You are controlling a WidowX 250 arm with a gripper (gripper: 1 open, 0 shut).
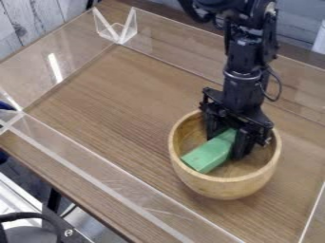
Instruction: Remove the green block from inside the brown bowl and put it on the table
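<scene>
I have the pincer (240, 136) reaching steeply down into the brown bowl (191, 171) at lower right, pinching the green block's (210, 152) upper end, ready to lift it onto the worktop (114, 104).

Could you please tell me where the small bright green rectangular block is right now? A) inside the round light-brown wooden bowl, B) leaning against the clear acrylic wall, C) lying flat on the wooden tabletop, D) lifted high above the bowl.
A: the small bright green rectangular block sits within the rim of the round light-brown wooden bowl, its upper end at the black tool.
</scene>
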